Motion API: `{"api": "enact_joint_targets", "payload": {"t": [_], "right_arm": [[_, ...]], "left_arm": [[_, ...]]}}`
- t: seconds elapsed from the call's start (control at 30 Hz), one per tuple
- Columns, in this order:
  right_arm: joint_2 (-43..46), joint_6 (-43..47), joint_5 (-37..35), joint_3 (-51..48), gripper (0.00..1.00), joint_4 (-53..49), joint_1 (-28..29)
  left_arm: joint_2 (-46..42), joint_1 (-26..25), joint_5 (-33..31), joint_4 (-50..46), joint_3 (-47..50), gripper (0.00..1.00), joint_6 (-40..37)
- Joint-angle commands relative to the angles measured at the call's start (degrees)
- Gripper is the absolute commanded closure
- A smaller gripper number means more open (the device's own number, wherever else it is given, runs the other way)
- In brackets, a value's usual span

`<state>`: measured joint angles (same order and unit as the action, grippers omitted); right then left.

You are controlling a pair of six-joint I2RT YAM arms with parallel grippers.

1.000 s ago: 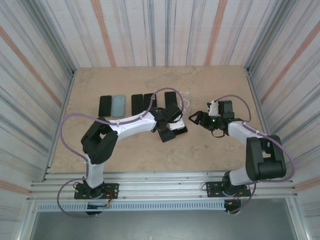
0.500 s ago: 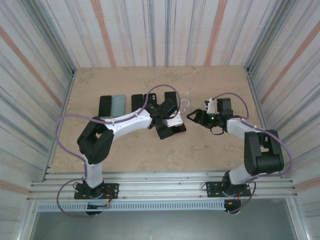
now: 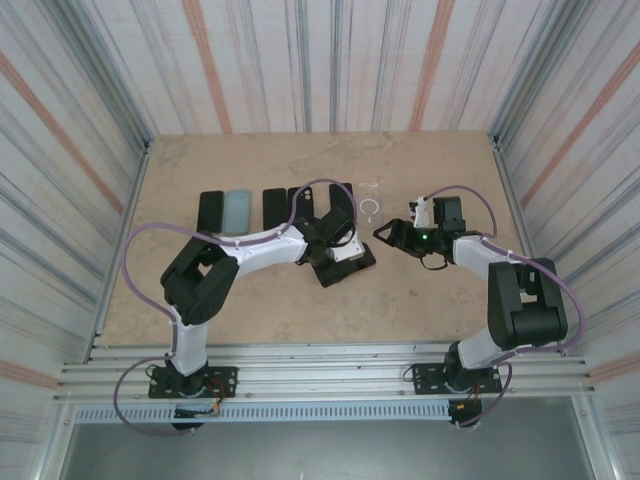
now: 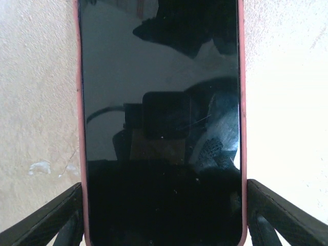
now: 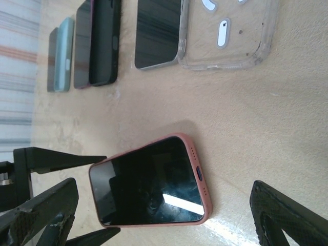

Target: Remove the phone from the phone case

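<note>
Edging leftward since a second earlier, the right gripper (image 3: 386,232) stood open near the dark-screened phone (image 4: 161,128), which lay face up in its pink phone case (image 5: 205,200) on the table (image 3: 250,300), flanked by the left gripper's (image 4: 164,184) fingers, grip unclear.

Surface: beige mottled table (image 3: 260,305).
Far row: dark phones (image 3: 210,210) and one light-blue phone (image 3: 236,211) case, side by side.
Row's right end: clear case (image 5: 230,46), lying flat.
Centre: phone (image 5: 148,192) in pink phone case (image 5: 206,200), screen up.
</note>
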<state>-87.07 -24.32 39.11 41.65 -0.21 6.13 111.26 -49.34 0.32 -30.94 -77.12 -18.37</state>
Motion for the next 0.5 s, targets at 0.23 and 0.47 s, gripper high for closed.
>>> {"api": "enact_joint_targets", "payload": {"t": [0.23, 0.47], "right_arm": [[-0.77, 1.65, 0.78, 1.15, 0.12, -0.86, 0.38], [-0.34, 1.73, 0.52, 1.26, 0.11, -1.20, 0.44]], "left_arm": [[3.30, 0.04, 2.02, -0.18, -0.96, 0.43, 1.22], [3.63, 0.12, 2.44, -2.46, -3.24, 0.29, 0.73]]}}
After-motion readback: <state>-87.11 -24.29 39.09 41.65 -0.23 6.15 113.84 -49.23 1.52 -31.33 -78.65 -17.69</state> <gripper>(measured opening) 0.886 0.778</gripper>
